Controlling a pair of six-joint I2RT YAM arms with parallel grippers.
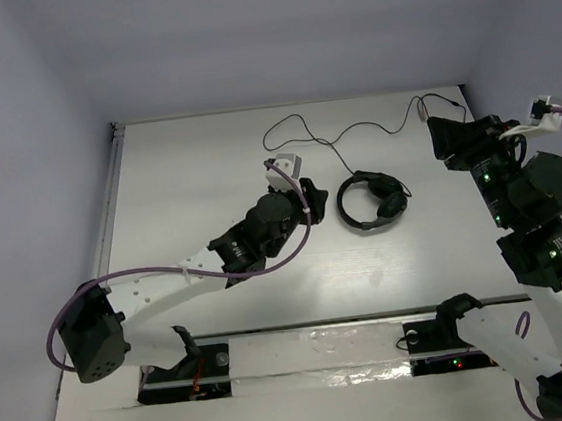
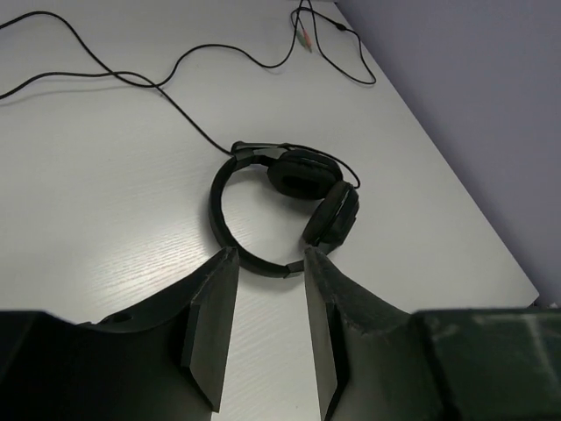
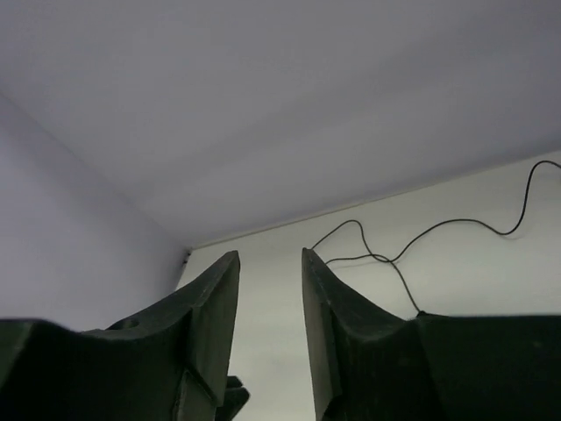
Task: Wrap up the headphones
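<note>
Black against the pale table [image 1: 186,170], the headphones [image 1: 386,202] lie flat, earcups together, with the headband arching toward the left gripper [image 2: 269,253]. It hovers just beside them, fingers parted and empty. The right gripper [image 1: 449,137] sits well apart, beyond the headphones to their right, likewise spread and holding nothing. The cable [image 1: 353,130] snakes away behind the headphones (its plug [image 2: 304,37] lies farthest off). A sound approach, I judge: pin the headband with the left, then have the right take the cable close to the earcup and wind snugly without tugging.
</note>
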